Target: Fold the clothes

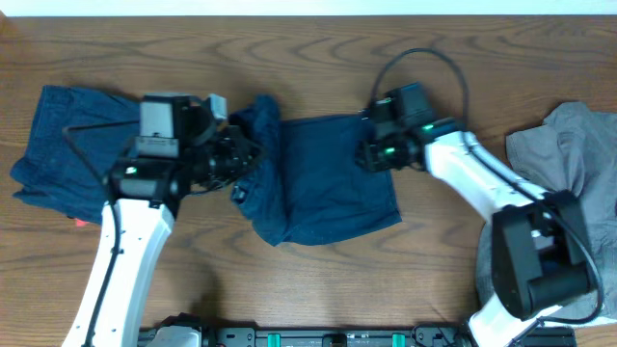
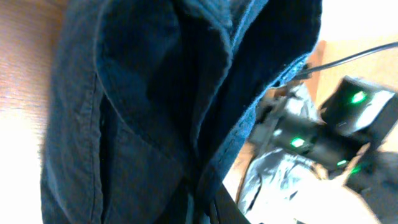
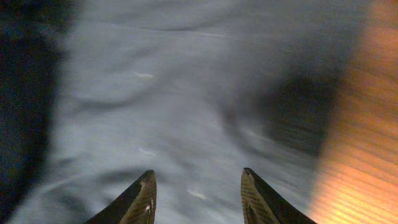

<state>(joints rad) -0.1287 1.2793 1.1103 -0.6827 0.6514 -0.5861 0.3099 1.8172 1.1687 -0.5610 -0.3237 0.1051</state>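
A dark blue garment (image 1: 323,183) lies on the middle of the table, its left side bunched and lifted. My left gripper (image 1: 239,154) is shut on that bunched blue cloth, which fills the left wrist view (image 2: 143,106). My right gripper (image 1: 371,154) is open over the garment's upper right edge; its two fingertips (image 3: 198,186) hover above blurred blue cloth (image 3: 186,93) with nothing between them. A second dark blue garment (image 1: 67,149) lies folded at the far left.
A pile of grey clothes (image 1: 569,154) lies at the right edge, behind the right arm. The wooden table (image 1: 318,58) shows bare along the back. The right arm also appears in the left wrist view (image 2: 336,137).
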